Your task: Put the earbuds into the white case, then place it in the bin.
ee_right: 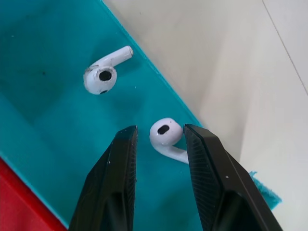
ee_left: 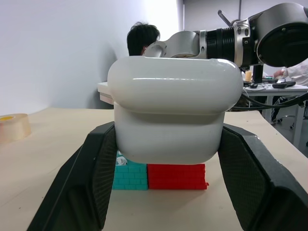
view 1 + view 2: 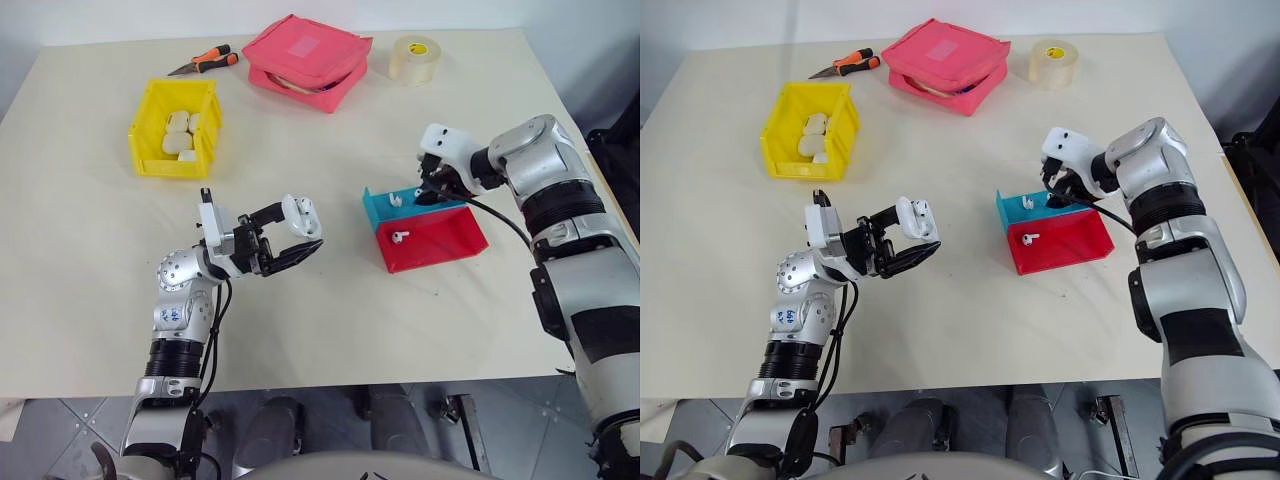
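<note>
On the counter [image 3: 300, 330], the bin [image 3: 176, 127] stands far left with white items inside. Right of it, the left claw [image 3: 290, 238] is clamped on the white case [image 3: 301, 214], held above the counter with its lid open. Further right, the right claw [image 1: 159, 144] hangs partly open inside the blue tray [image 3: 385, 207], its fingers either side of one of the earbuds [image 1: 166, 136]; a second earbud [image 1: 103, 74] lies nearby, a third [image 3: 400, 236] in the adjoining red tray [image 3: 440, 240].
</note>
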`<state>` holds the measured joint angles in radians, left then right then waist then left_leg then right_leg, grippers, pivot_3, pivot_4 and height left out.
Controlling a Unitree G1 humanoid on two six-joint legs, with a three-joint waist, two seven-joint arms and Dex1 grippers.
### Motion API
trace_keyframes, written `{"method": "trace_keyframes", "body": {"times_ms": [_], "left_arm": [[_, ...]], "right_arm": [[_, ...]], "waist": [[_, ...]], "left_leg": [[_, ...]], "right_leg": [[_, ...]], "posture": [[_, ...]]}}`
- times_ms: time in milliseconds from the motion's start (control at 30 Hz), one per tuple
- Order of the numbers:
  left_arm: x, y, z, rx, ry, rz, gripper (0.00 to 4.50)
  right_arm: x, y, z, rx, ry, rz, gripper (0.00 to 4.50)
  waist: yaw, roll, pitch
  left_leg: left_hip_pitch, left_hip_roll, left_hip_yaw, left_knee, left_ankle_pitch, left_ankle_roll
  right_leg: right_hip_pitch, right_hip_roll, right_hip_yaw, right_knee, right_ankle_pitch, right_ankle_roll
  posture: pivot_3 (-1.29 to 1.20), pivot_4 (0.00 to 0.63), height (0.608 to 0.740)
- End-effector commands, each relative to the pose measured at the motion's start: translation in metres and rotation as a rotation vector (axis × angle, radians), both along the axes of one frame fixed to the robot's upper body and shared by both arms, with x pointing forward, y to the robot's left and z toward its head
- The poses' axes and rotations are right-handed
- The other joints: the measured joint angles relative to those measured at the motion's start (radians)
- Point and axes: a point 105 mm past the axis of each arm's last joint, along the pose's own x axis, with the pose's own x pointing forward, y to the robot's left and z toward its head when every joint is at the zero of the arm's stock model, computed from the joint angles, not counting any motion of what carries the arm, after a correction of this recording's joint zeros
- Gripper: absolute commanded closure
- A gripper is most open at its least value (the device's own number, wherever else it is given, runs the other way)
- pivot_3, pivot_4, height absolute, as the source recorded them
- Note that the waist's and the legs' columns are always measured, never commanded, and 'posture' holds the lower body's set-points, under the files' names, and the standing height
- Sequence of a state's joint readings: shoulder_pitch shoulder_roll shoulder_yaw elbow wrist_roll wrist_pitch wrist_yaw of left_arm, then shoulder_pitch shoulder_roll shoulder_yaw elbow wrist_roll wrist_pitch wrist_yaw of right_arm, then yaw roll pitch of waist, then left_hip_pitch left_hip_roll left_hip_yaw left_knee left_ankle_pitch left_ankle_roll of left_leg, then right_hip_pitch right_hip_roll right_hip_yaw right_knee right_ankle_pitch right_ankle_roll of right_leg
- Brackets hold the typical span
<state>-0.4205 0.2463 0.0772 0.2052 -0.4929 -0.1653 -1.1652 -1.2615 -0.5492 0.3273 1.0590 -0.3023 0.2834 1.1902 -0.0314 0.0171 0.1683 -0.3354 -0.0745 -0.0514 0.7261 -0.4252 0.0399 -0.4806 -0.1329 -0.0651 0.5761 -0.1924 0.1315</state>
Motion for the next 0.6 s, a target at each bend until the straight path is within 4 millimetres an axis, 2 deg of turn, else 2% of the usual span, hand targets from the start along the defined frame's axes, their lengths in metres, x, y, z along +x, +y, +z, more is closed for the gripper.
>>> {"method": "trace_keyframes", "body": {"times_ms": [33,133,267,400,500,600], "left_arm": [[-0.004,0.002,0.011,-0.021,-0.049,0.003,1.72],[-0.004,0.003,0.011,-0.020,-0.049,0.004,1.72],[-0.004,0.003,0.011,-0.018,-0.049,0.003,1.72],[-0.004,0.001,0.012,-0.008,-0.049,-0.022,1.72],[-0.005,-0.001,0.012,0.011,-0.053,-0.069,1.72],[-0.007,-0.005,0.012,0.043,-0.053,-0.149,1.72]], "right_arm": [[0.003,0.003,0.012,-0.006,-0.037,0.015,2.93],[0.002,0.003,0.010,-0.013,-0.026,0.021,2.93],[0.001,0.001,0.008,-0.027,-0.022,0.023,4.07],[0.002,-0.002,0.015,-0.035,-0.065,0.034,4.07],[0.001,0.002,0.033,0.022,-0.121,0.071,4.07],[-0.011,0.009,0.052,0.129,-0.158,0.108,4.07]], "waist": [[0.000,0.000,0.000],[0.000,0.000,0.000],[0.000,0.000,0.000],[0.000,0.000,0.000],[0.001,0.000,0.000],[0.002,0.000,0.000]], "left_leg": [[0.000,0.000,0.000,0.000,0.000,0.000],[0.000,0.000,0.000,0.000,0.000,0.000],[0.000,0.000,0.000,0.000,0.000,0.000],[0.000,0.000,0.000,0.000,0.000,0.000],[0.000,0.000,0.000,0.000,0.000,0.000],[0.000,0.000,0.000,0.000,0.000,0.000]], "right_leg": [[0.000,0.000,0.000,0.000,0.000,0.000],[0.000,0.000,0.000,0.000,0.000,0.000],[0.000,0.000,0.000,0.000,0.000,0.000],[0.000,0.000,0.000,0.000,0.000,0.000],[0.000,0.000,0.000,0.000,0.000,0.000],[0.000,0.000,0.000,0.000,0.000,0.000]], "posture": [[0.00,0.150,0.740],[0.00,0.150,0.740],[0.00,0.150,0.740],[0.00,0.150,0.740],[0.00,0.150,0.740],[0.00,0.150,0.740]]}}
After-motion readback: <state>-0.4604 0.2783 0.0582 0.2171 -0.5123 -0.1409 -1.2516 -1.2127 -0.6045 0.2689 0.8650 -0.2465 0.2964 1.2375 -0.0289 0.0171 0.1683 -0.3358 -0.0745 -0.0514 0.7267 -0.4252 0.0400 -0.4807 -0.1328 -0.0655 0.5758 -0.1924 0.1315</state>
